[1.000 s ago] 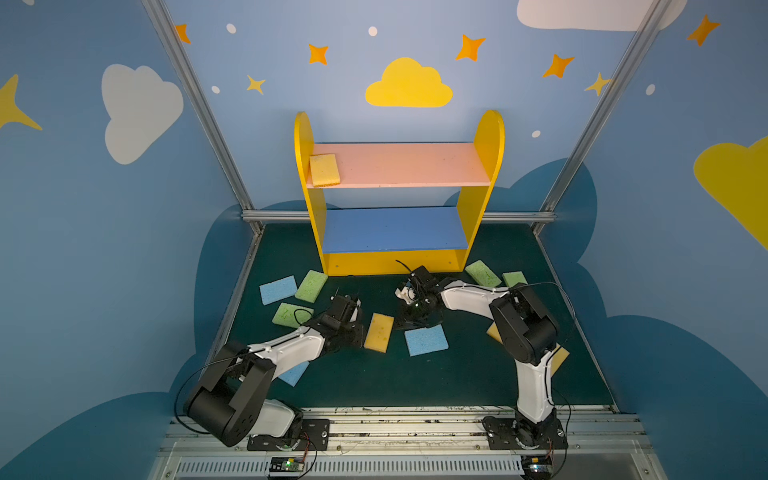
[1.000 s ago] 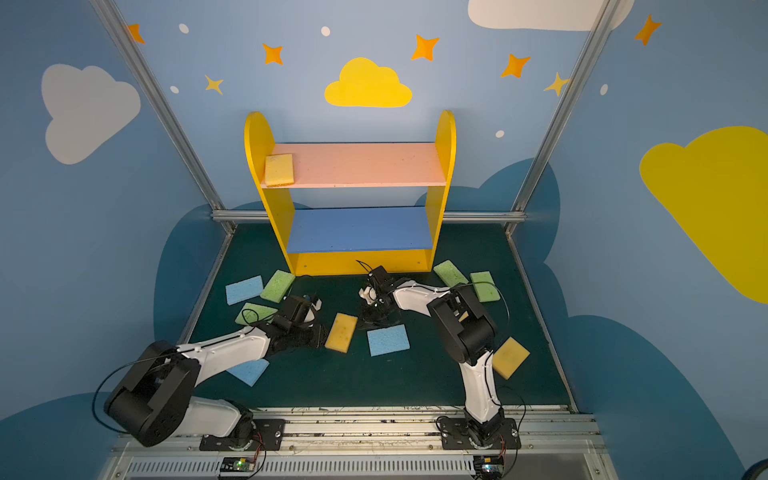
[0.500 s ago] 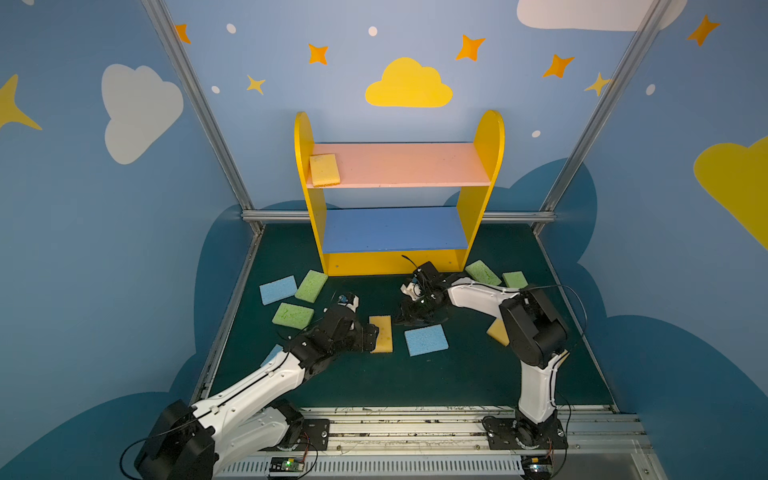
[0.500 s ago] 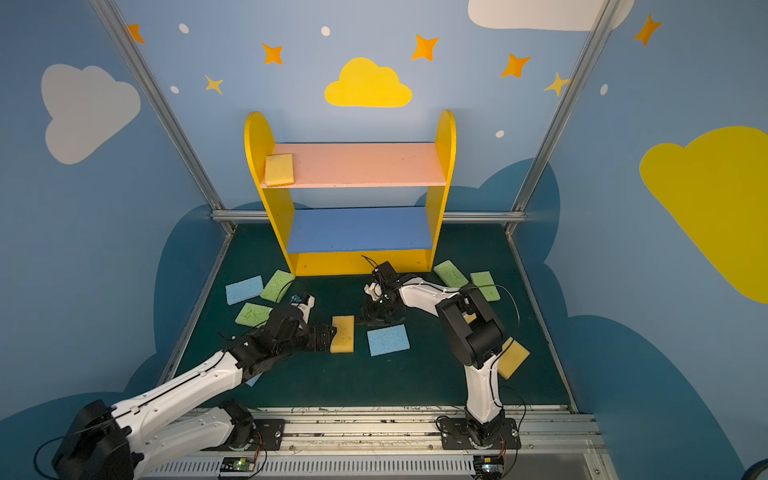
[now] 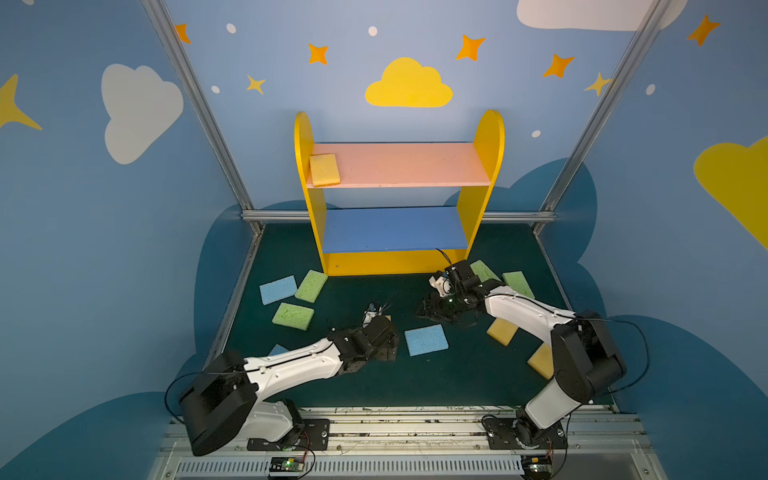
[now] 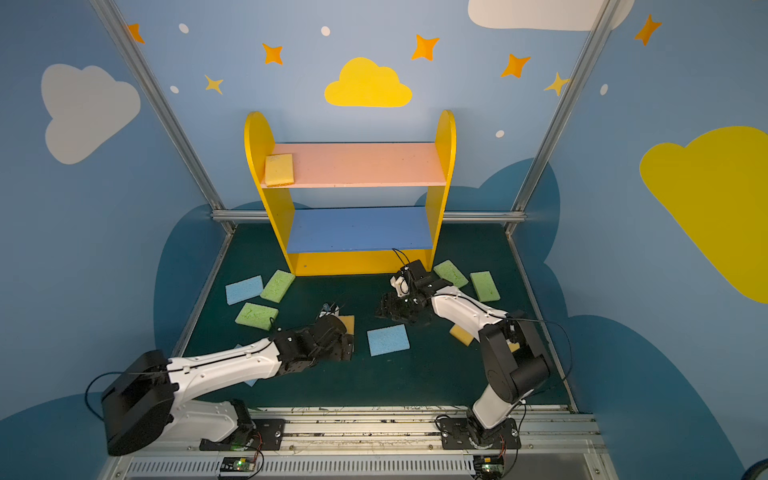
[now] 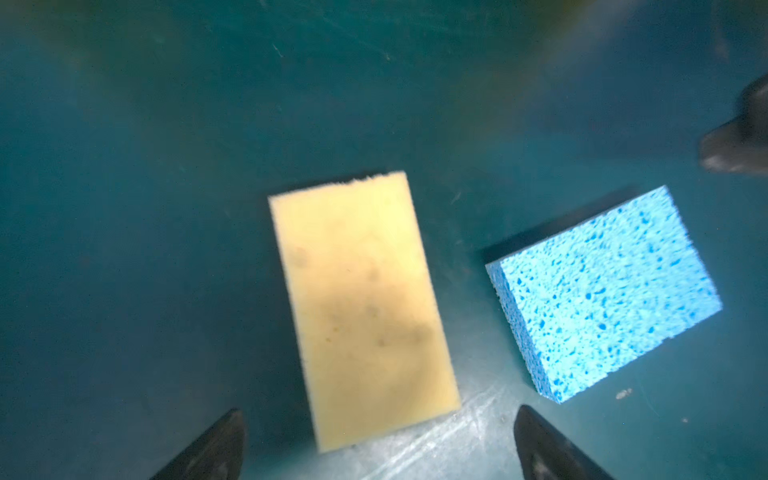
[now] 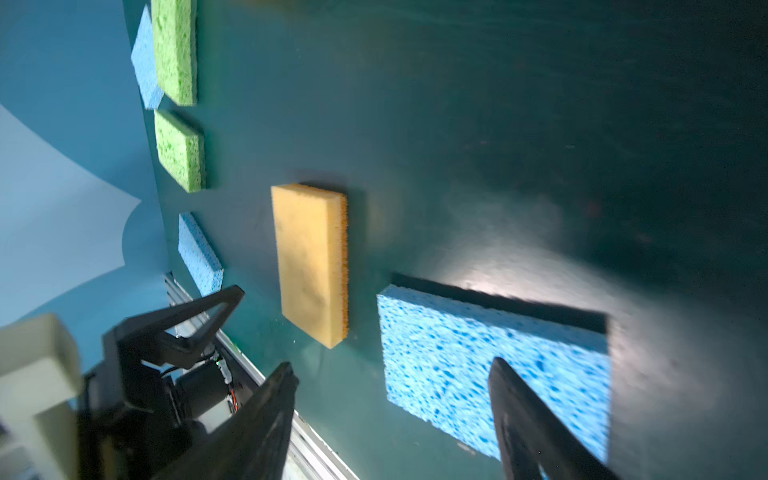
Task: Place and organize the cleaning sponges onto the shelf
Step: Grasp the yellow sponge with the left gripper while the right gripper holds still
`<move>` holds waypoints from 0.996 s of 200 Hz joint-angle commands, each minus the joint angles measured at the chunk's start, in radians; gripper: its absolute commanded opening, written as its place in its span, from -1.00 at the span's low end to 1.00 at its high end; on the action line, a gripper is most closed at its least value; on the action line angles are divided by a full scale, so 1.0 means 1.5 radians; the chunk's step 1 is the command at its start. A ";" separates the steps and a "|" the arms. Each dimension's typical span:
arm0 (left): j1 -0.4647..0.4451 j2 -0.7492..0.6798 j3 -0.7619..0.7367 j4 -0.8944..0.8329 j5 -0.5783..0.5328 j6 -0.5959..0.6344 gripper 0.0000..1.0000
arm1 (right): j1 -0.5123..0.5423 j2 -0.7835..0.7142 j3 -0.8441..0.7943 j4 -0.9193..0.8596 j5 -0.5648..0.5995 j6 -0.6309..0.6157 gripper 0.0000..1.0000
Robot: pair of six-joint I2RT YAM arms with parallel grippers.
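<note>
left tool [image 7: 376, 436] and right tool [image 8: 392, 370] are standing apart; yellow sponge [image 7: 361, 307] is looking light, squashy, likely needing a pinch across long sides.

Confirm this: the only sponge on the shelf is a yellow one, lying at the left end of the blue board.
One detail is wrong. The yellow sponge is the only one on the shelf and lies at the left end, but on the pink board, not the blue board below it. Both top views show this.
</note>
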 commanded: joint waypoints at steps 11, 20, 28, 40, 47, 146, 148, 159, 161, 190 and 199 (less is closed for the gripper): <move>-0.005 0.072 0.063 -0.057 -0.055 -0.064 1.00 | -0.011 -0.027 -0.023 0.008 0.000 -0.010 0.50; -0.006 0.084 0.068 -0.058 -0.055 -0.070 1.00 | -0.015 -0.033 -0.029 0.011 -0.001 -0.010 0.50; -0.005 0.090 0.068 -0.054 -0.054 -0.074 0.99 | -0.018 -0.036 -0.032 0.013 -0.002 -0.012 0.49; -0.006 0.098 0.065 -0.051 -0.055 -0.085 0.99 | -0.022 -0.039 -0.037 0.014 -0.004 -0.012 0.50; -0.005 0.102 0.064 -0.052 -0.056 -0.090 0.99 | -0.023 -0.039 -0.038 0.017 -0.006 -0.012 0.50; -0.013 0.140 0.041 -0.018 -0.017 -0.126 0.91 | -0.027 -0.030 -0.045 0.030 -0.023 -0.006 0.49; -0.012 0.140 0.040 -0.017 -0.016 -0.126 0.91 | -0.027 -0.030 -0.045 0.031 -0.023 -0.006 0.49; -0.013 0.140 0.035 -0.012 -0.016 -0.128 0.87 | -0.026 -0.030 -0.044 0.029 -0.024 -0.006 0.48; -0.013 0.139 0.034 -0.012 -0.016 -0.128 0.86 | -0.027 -0.030 -0.045 0.029 -0.024 -0.006 0.48; -0.014 0.138 0.030 -0.005 -0.016 -0.126 0.59 | -0.027 -0.030 -0.045 0.030 -0.024 -0.005 0.47; -0.013 0.138 0.029 -0.004 -0.015 -0.125 0.50 | -0.027 -0.029 -0.044 0.031 -0.025 -0.004 0.47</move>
